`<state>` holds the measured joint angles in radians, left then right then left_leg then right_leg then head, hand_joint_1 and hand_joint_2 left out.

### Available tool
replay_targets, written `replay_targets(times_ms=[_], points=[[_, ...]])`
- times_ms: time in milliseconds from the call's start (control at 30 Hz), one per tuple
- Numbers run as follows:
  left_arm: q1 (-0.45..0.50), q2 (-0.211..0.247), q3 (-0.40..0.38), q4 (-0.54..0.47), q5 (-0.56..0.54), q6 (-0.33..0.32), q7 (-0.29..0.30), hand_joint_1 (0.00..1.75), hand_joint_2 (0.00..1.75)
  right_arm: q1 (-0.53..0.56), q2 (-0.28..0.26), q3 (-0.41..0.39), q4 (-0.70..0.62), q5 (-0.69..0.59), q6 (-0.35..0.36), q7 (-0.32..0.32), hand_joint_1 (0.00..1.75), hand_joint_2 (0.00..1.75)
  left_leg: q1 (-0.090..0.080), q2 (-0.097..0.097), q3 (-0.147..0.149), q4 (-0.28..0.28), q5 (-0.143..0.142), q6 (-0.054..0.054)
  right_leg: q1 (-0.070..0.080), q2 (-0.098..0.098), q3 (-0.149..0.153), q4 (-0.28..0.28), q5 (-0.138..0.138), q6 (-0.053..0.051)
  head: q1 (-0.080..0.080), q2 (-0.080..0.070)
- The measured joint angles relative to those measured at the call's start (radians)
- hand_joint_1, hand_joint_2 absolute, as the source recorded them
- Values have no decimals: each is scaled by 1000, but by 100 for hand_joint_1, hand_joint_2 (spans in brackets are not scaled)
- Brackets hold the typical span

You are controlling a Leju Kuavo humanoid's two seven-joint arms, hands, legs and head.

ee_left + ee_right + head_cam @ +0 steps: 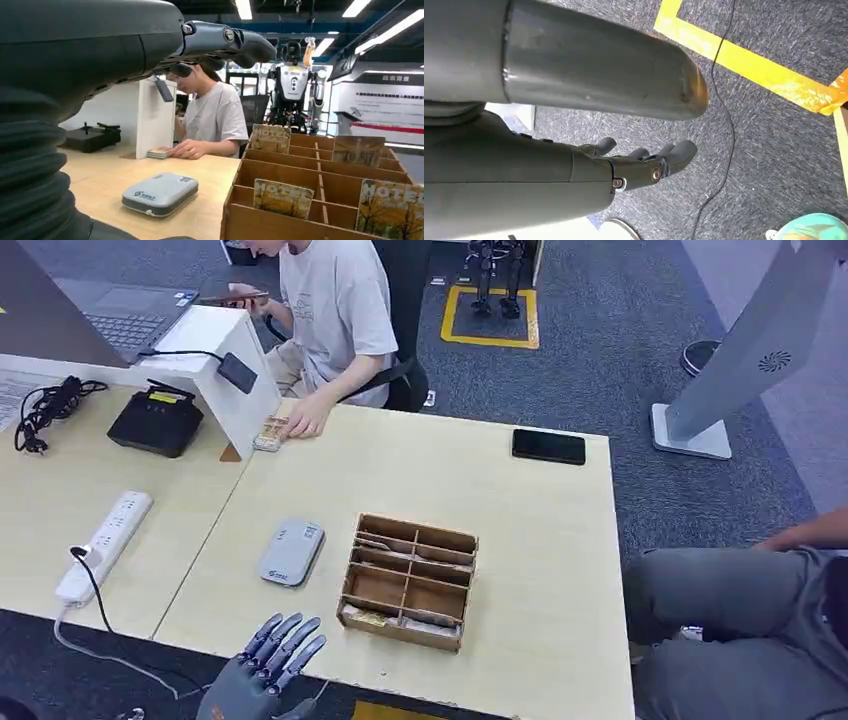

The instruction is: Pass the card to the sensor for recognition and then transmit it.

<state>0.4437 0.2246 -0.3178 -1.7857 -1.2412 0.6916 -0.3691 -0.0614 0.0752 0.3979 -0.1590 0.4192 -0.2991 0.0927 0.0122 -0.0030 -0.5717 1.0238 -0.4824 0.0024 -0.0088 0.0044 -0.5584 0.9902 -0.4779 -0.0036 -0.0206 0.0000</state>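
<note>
Left hand [262,670] hovers at the table's [540,540] near edge, fingers spread, holding nothing; right hand [634,165] hangs over the floor, fingers loosely extended and empty. Cards [283,198] stand in the wooden organizer [408,581], beside the grey sensor [291,552].

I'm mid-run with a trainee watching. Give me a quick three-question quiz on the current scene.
1. True or false: the left hand already holds a card.
2. Which sits nearer the left hand: A) grey card reader B) black phone?
3. Fill in: the cards stand in the wooden ____.

Key
1. False; its fingers are spread, holding nothing.
2. A.
3. Organizer; its compartments hold several cards.
</note>
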Motion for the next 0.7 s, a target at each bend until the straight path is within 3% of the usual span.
replay_targets(times_ms=[100, 300, 367, 500, 700], points=[[-12, -14, -18, 17, -163, 1, 84, 0, 175, 0, 0, -4, 0, 3, 0, 0, 0, 0, 0, -1, 0, 0, 0, 0, 0, 0, 0, 0, 0, 0, 0, 0], [-58, -32, -104, 68, -234, 2, 192, 0, 175, 0, 3, -5, 0, 11, 2, 3, 0, 0, 0, -1, 0, 0, 0, 0, 0, 0, 0, 0, 0, 0, 0, 0], [-78, -30, -132, 84, -197, 2, 186, 0, 175, -1, 4, -5, 0, 13, 1, 3, 0, 0, 0, -1, 0, 0, 0, 0, 0, -1, 0, 0, 0, 0, -1, 0], [-115, -26, -164, 133, -100, 2, 104, 0, 175, -1, 6, -5, 0, 21, 2, 3, 0, 0, 0, -1, 0, 0, 0, 0, 0, -1, 0, 0, 0, 0, -1, 0], [-162, -104, -139, 231, -64, 3, 22, 0, 175, -1, 10, -6, 0, 27, 6, 9, 0, 0, -1, -1, 0, 0, 0, 0, -1, 0, 0, 0, 0, 0, -1, 0]])
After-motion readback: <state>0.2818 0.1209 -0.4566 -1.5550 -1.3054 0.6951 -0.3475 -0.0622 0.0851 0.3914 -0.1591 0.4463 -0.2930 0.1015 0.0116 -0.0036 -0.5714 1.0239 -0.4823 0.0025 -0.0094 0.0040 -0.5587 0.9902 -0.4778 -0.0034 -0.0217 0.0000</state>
